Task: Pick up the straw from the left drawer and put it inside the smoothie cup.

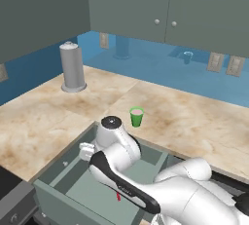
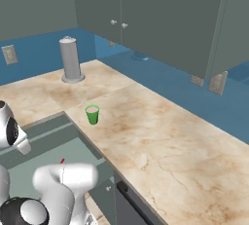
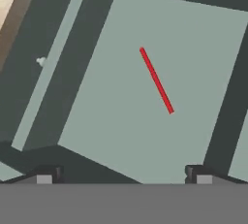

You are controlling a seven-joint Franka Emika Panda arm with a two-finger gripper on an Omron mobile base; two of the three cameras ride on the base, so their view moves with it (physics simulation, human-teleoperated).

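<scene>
The left drawer (image 1: 58,197) stands pulled open below the counter edge, and my arm bends down over it. On its pale grey-green floor (image 3: 116,116) lies the straw (image 3: 156,80), thin, red and flat, slanting across the hand view. A short bit of the straw (image 1: 118,197) peeks out beside my forearm, and its tip (image 2: 62,161) shows past the elbow. My gripper (image 3: 123,175) hovers above the drawer, open, its fingertips (image 3: 48,174) wide apart, holding nothing and well short of the straw. The smoothie cup (image 1: 136,117) (image 2: 92,115), green with pink contents, stands upright on the counter just behind the drawer.
A tall grey canister (image 1: 73,67) (image 2: 71,61) stands at the counter's back left. Grey-green upper cabinets (image 1: 165,5) hang over the blue backsplash. The marble counter (image 2: 160,136) stretches to the right of the cup. A drawer knob (image 3: 41,61) shows on the front panel.
</scene>
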